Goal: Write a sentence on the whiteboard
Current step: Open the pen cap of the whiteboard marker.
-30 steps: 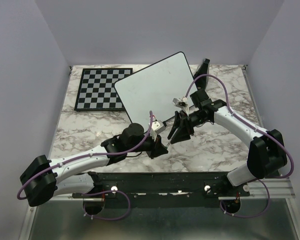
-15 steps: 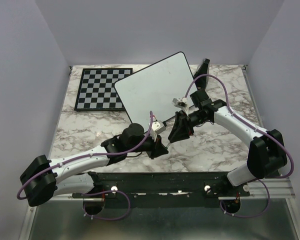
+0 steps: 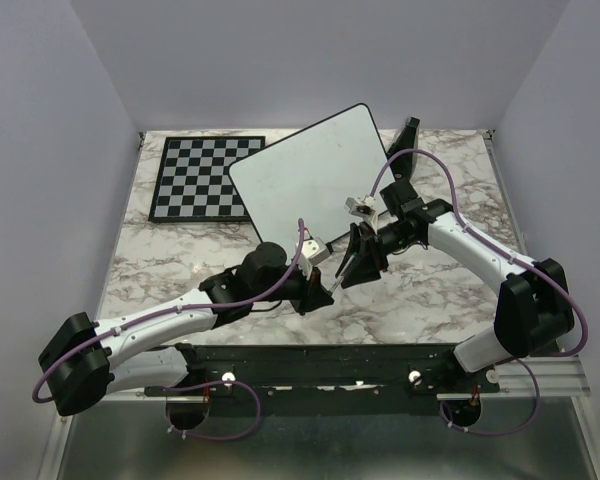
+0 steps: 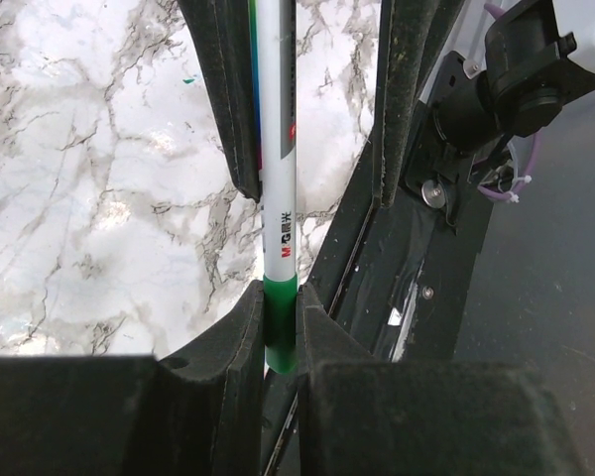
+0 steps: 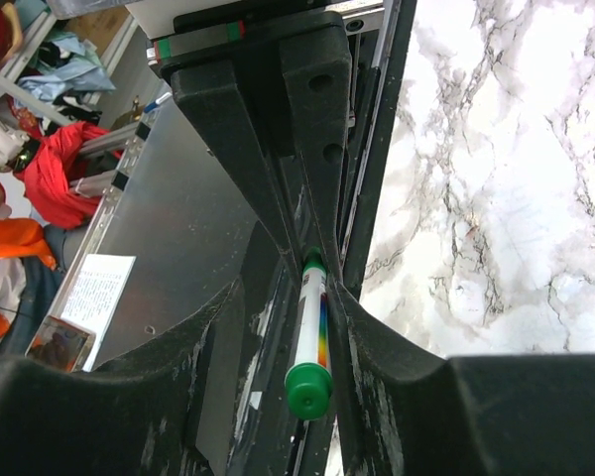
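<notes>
The whiteboard [image 3: 310,170] stands tilted at the back centre, and its face shows no writing; the sentence is not in view. My left gripper [image 3: 320,292] is shut on the green end of a white marker [image 4: 276,178], in front of the board's near edge; the grip shows in the left wrist view [image 4: 281,332]. My right gripper [image 3: 352,268] faces it, open, with its fingers [image 4: 402,99] on either side of the marker's other end. In the right wrist view the marker [image 5: 310,327] lies between the open jaws of my right gripper [image 5: 302,288], against one finger, its green cap nearest the camera.
A black-and-white chessboard [image 3: 205,175] lies flat at the back left, beside the whiteboard. The board's black stand [image 3: 408,135] juts out behind its right corner. The black rail [image 3: 330,355] with the arm bases runs along the table's near edge.
The right gripper has stayed in place. The left arm has shifted a little. The marker stays in the left gripper.
</notes>
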